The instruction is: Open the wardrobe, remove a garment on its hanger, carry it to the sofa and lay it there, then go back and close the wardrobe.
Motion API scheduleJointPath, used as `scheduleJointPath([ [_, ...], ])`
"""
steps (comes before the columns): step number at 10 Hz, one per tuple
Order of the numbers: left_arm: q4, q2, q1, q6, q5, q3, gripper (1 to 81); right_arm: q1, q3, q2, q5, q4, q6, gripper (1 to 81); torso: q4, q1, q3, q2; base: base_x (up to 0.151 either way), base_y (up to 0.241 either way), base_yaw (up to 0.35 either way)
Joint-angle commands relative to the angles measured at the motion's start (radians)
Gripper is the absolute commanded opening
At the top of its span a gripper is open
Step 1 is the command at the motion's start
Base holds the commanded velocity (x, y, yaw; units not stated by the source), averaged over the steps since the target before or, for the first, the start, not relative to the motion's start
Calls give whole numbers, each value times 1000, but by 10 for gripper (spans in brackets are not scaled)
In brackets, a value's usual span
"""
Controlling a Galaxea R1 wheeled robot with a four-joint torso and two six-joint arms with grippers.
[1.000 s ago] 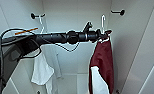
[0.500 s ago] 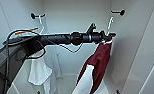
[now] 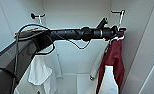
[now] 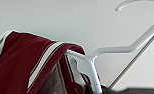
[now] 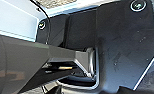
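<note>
Garment (image 3: 114, 56) moved rightward since before — left tool (image 3: 118, 33) at hanger (image 4: 110, 50), grip perhaps closed — unclear.

Dark red, white-sleeved garment (image 3: 116, 58) on white hanger (image 4: 89, 63), hung inside open white wardrobe (image 3: 143, 37).

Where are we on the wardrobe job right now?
Done: the wardrobe is open, its inside in view. In hand: the left gripper is at the hanger carrying the garment; the hook sits by the peg, a grip can't be confirmed. Left: carrying it to the sofa, laying it down, closing the wardrobe.
</note>
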Motion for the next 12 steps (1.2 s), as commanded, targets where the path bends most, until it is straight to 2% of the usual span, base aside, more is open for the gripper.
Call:
scheduleJointPath([
  [1, 27, 3, -202, 20, -110, 0, 10, 30, 10, 3, -39, 6, -2, 811, 0, 0, 0, 0, 0, 0, 0],
  [5, 27, -22, -202, 20, -116, 29, 10, 29, 10, 3, -38, 6, -2, 811, 0, 0, 0, 0, 0, 0, 0],
  [12, 33, -71, -182, 20, -120, 80, 10, 29, 10, 5, -39, 8, 0, 811, 0, 0, 0, 1, -81, 0, 0],
])
